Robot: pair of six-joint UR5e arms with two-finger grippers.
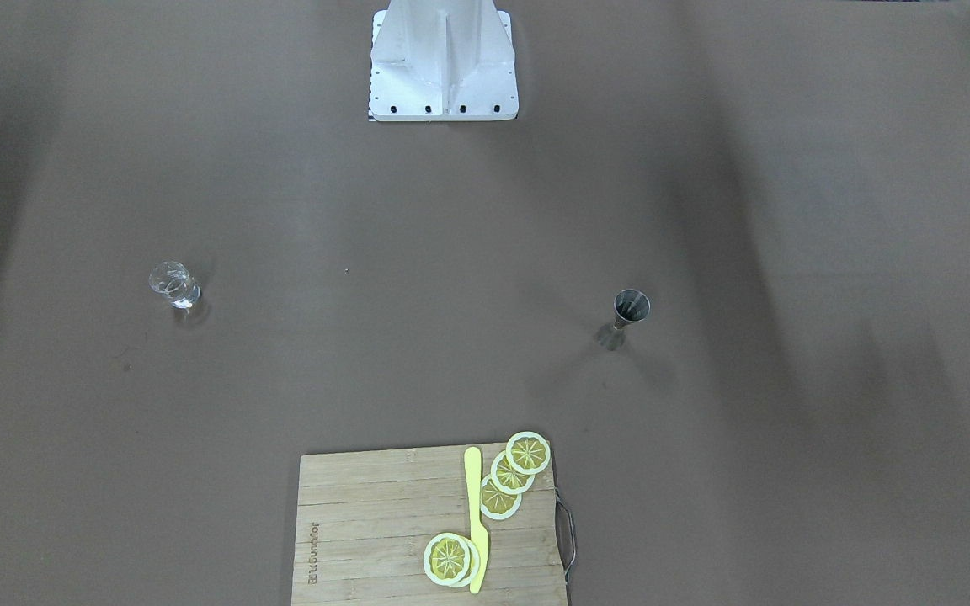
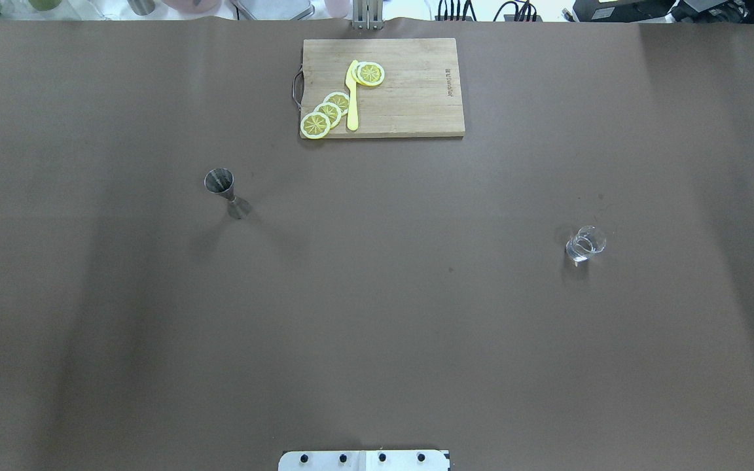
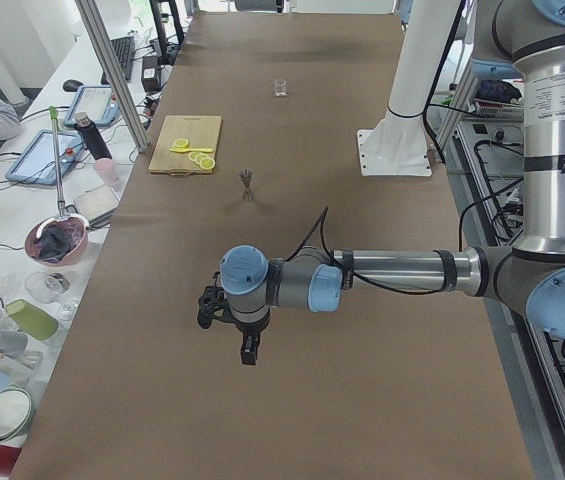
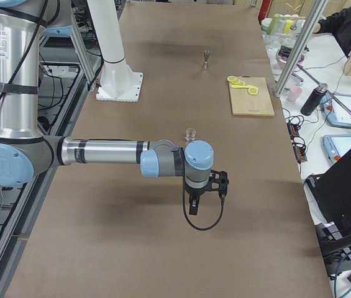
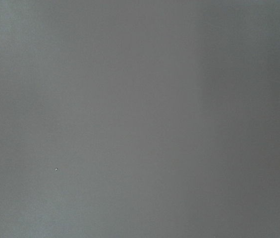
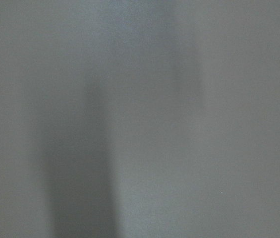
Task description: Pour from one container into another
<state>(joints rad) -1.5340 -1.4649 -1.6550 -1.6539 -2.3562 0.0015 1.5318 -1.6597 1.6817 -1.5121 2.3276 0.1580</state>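
1. Front-facing: the glass [image 1: 174, 284] stands middle left and the jigger [image 1: 626, 316] middle right, well apart. A board [image 1: 367, 522] with lemon slices [image 1: 510, 475] and a knife [image 1: 476, 522] lies at bottom centre.
2. Overhead: jigger left of centre, glass at right, board top centre.
3. Exterior left: the left gripper [image 3: 248, 348] hangs over the table [image 3: 362, 420] below frame centre; I cannot tell how its jaws stand.
4. Exterior right: the right gripper [image 4: 192, 206] points down at centre, the glass just above it in frame; its jaws cannot be made out either.
5. Wrist views: only blurred table.

Silver arm tubes [image 3: 392, 270], light-blue joint caps [image 3: 244, 270], black left gripper [image 3: 249, 352], black cable [image 4: 209, 228], white bolted pedestal [image 1: 443, 67].
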